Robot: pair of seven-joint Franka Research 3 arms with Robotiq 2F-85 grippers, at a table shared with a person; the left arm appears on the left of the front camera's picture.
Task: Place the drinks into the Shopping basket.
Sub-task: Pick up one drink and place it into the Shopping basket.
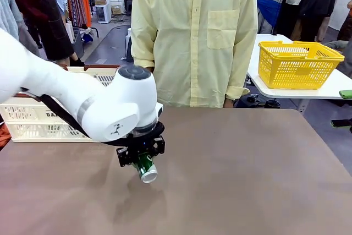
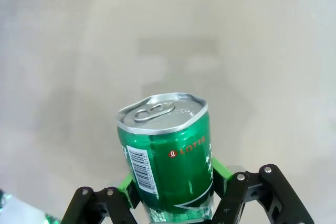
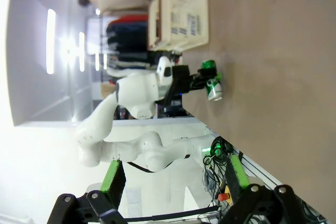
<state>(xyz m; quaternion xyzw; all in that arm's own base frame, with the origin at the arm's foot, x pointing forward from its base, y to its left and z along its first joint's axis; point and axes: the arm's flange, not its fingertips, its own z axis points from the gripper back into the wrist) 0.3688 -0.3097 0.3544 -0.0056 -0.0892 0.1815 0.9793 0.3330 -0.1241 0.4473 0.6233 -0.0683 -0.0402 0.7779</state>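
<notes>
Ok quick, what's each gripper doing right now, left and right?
Left gripper: shut on the green can, holding it tilted above the table.
Right gripper: open, holding nothing.

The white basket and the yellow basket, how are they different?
The white basket has slotted walls and a dark red-brown rim; the yellow basket is mesh and yellow all over. The white basket sits at the far left of the brown table, partly behind the robot's arm; the yellow basket stands in plain view on a separate white table at the right. Both are plastic shopping baskets.
</notes>
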